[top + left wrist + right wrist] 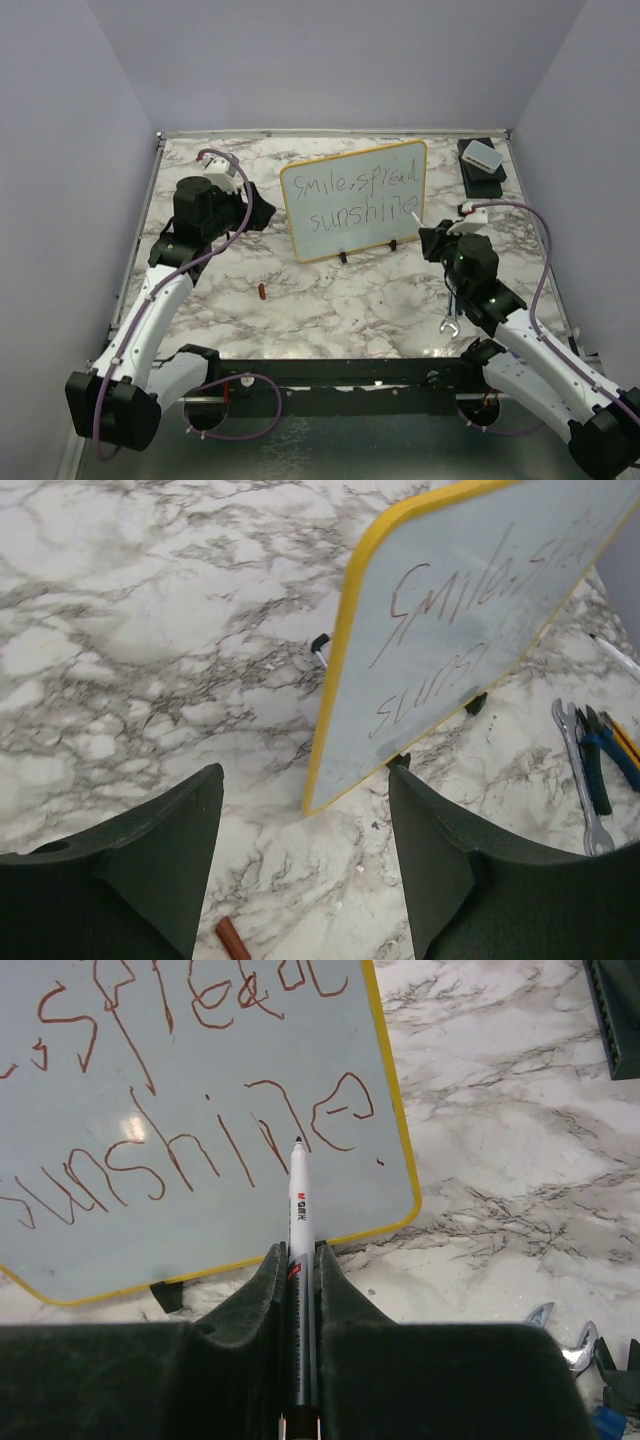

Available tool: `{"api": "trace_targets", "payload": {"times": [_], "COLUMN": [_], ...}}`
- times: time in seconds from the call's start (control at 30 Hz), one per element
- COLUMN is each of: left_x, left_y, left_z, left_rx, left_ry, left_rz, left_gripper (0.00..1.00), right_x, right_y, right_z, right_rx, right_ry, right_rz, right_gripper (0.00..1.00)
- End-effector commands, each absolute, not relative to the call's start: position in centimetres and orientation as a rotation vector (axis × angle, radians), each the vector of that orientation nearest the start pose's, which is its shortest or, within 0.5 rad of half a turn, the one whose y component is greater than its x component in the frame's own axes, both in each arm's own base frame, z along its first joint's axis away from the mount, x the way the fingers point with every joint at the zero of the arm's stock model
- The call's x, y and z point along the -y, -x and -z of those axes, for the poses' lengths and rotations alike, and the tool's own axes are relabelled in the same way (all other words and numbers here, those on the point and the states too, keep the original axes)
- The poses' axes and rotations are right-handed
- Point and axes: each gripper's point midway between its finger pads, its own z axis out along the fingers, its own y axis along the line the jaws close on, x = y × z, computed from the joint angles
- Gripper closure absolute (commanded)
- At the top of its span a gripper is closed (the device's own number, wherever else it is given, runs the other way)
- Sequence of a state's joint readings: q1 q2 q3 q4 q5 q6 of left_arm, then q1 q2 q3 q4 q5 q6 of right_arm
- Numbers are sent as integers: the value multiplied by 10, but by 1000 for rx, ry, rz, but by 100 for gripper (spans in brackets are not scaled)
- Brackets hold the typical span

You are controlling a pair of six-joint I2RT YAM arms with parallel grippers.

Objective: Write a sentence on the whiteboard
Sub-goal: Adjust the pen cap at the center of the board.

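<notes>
The sentence (360, 216), "smile, spread sunshine", fills two lines on the whiteboard (335, 238), which stands tilted on small feet (343, 257) mid-table. It looks light, stiff and glossy, likely to slide or tip if pushed; the yellow rim (345, 650) seems the best hold. The right gripper (300, 1252) is clamped on the marker (298, 1210), its tip by the last letters. The left gripper (305, 775) is spread apart and empty beside the board's left edge. The marble table (330, 305) is smooth, and pale walls (60, 150) close it in.

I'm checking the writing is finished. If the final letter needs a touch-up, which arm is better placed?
Right. The right tool is shut on the slim white marker pen, tip aimed at the yellow-rimmed whiteboard beside the final "e". The left tool stands open and empty, beside the board's opposite edge.
</notes>
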State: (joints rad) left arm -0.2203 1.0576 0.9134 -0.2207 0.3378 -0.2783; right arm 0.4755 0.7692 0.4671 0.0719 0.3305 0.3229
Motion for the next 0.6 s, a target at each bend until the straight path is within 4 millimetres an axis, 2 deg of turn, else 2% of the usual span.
{"api": "trace_targets", "payload": {"times": [0.0, 0.2, 0.33, 0.43, 0.57], "left_x": [101, 97, 116, 119, 121], "left_y": [-289, -231, -206, -195, -193], "left_z": [-201, -137, -95, -73, -60], "left_rx": [-2189, -2447, -2581, -2624, -2630], "left_ry": [174, 362, 437, 474, 523], "left_rz": [474, 408, 486, 471, 474], "left_gripper": [34, 35, 36, 36, 36], "right_x": [-118, -127, -138, -145, -148], "right_y": [-287, -279, -275, -272, -268], "right_z": [-192, -191, -190, -188, -183], "right_rx": [-1794, -1813, -1817, -1825, -1828], "right_ry": [-45, -6, 25, 48, 52], "right_rz": [-386, -449, -513, -559, -590], "right_gripper": [99, 99, 99, 99, 99]}}
